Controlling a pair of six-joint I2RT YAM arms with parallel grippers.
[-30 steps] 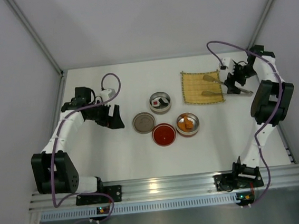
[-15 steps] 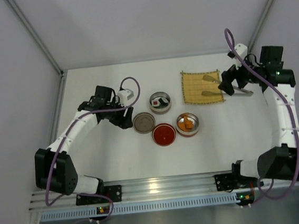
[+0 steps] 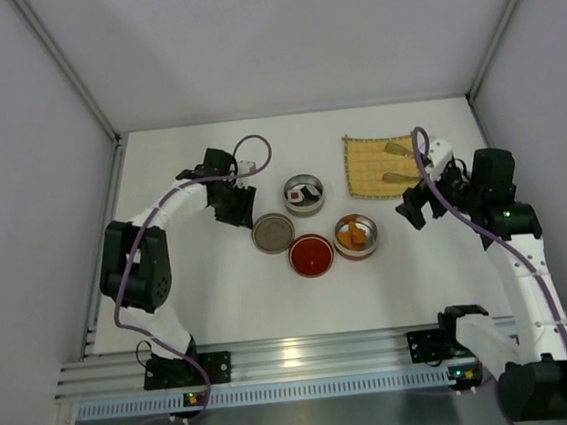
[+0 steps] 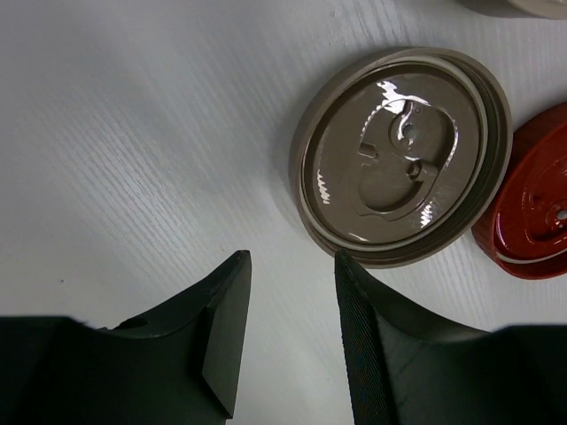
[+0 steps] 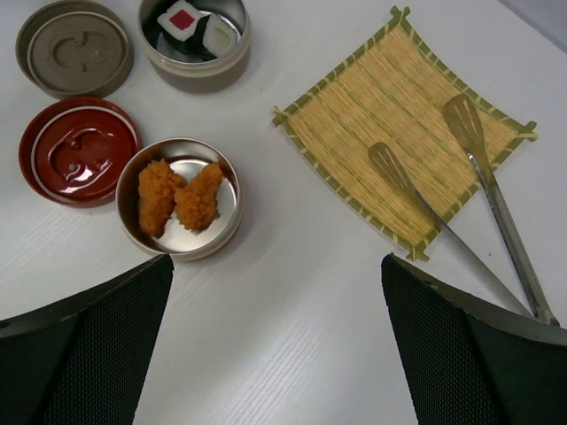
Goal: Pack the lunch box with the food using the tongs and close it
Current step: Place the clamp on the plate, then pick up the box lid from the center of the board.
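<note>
Fried pieces (image 5: pixel 180 197) and sushi rolls (image 5: pixel 197 22) are sitting in the tins (image 5: pixel 232 209), upper left of the right wrist view; the tongs (image 5: pixel 462 122) are lying on the mat (image 5: pixel 390 106), upper right. The right gripper (image 5: pixel 275 262) is hanging wide and empty, the left gripper (image 4: pixel 291 266) narrow and empty by the brown lid (image 4: pixel 403 155). I'm fearing it shoves that lid into the red lid (image 4: pixel 532 212) beside it; bare table (image 4: pixel 133 106) is lying leftward
</note>
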